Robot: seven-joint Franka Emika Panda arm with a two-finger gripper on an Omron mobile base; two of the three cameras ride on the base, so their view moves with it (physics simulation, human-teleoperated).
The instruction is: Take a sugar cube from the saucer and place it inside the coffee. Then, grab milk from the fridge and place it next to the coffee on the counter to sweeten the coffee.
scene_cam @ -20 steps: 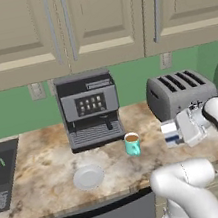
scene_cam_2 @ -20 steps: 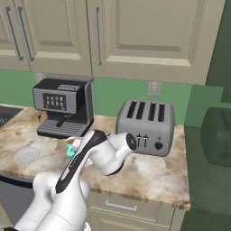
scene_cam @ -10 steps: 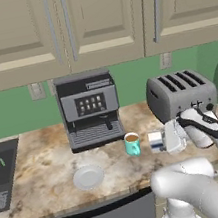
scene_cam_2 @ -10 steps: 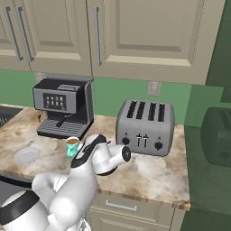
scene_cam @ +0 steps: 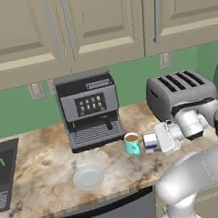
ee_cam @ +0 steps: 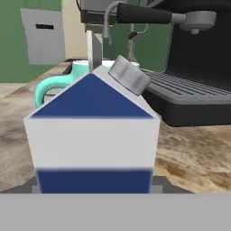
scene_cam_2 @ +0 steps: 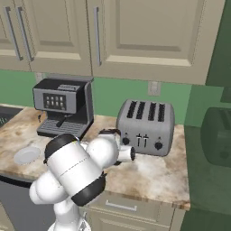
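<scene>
counts around coffee machine (scene_cam: pixel 91 109): 1 teal mug (scene_cam: pixel 132 144) of coffee in front-right of it, 1 milk carton (scene_cam: pixel 150 142) just right of mug, 1 saucer (scene_cam: pixel 88 177) in front, 1 toaster (scene_cam: pixel 179 93) to the right, 2 wall outlets (scene_cam: pixel 36 91) to its left

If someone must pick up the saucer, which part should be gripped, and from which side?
Grip the saucer at its thin rim, coming from above with one finger inside and one outside. It lies flat and shallow on the counter, so its sides offer no hold. The front edge seems safest, away from the coffee machine.
</scene>
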